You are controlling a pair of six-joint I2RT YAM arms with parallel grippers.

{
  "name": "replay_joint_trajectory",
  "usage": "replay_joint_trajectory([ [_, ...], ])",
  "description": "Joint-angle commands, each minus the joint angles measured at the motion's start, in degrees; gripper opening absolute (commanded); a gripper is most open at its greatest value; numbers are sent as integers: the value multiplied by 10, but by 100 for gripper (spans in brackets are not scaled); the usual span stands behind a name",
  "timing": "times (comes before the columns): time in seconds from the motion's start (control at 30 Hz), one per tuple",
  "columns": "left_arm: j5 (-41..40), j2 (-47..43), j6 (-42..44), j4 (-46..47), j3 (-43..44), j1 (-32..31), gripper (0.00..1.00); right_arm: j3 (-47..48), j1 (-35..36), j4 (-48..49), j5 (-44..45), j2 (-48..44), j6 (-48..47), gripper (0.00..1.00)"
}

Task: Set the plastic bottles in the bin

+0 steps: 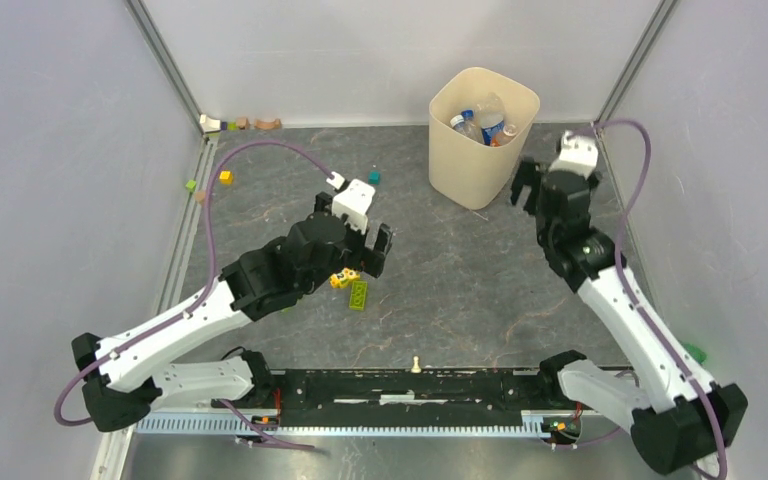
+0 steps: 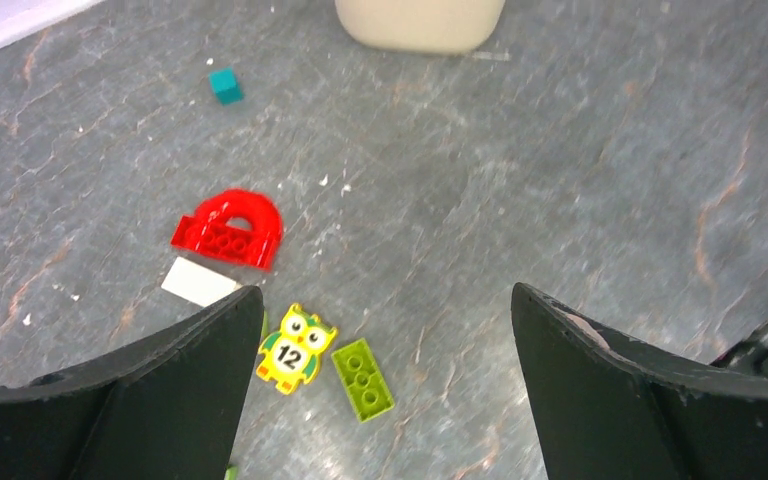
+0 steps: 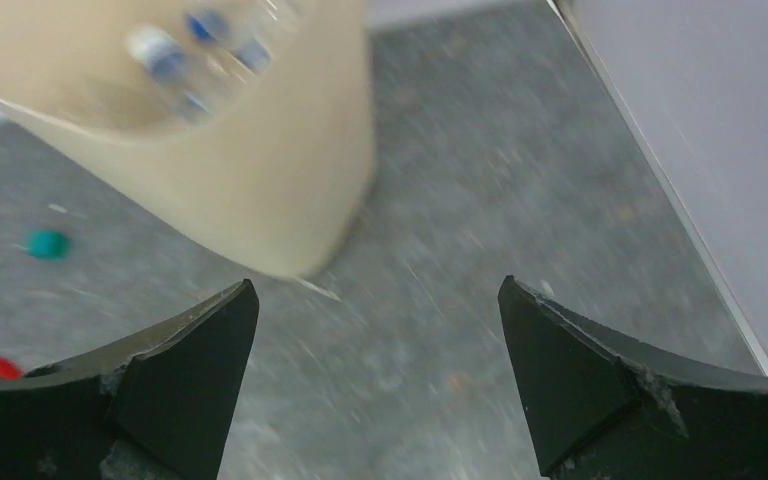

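Top external shows bottles (image 1: pixel 482 122) already inside the bin (image 1: pixel 465 165) at the far side of the surface (image 1: pixel 460 290). I see none loose, so I judge this the last step. Right fingers (image 3: pixel 175 400) are spread and empty, just beside the bin's right wall. Left fingers (image 2: pixel 160 400) are spread and empty over toy bricks (image 2: pixel 228 232), well apart from the bin. Next: scan for strays, else back off without clipping the bin.
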Motion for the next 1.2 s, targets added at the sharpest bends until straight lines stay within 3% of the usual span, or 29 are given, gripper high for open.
replay_joint_trajectory([
  [0.0,-24,52,-68,13,94,8,100,-97,-8,-44,106,-75,72,98],
  [0.17,-82,208,-104,-12,276,8,100,-137,-15,-194,200,-109,239,98],
  [0.3,-133,381,-116,-53,489,18,100,-152,-14,-283,240,-143,349,98],
  [0.53,-146,684,-126,-149,876,53,100,-120,-14,-467,282,-158,506,98],
  [0.7,-103,741,-142,-90,871,86,95,-137,-14,-551,324,-174,597,98],
  [0.87,-95,765,-142,-81,868,99,91,-169,-14,-528,338,-211,605,98],
  [0.97,-93,778,-128,-78,867,102,82,-170,-15,-516,337,-213,597,98],
  [1.17,-98,767,-91,-42,842,104,48,-163,-15,-526,342,-193,623,98],
])
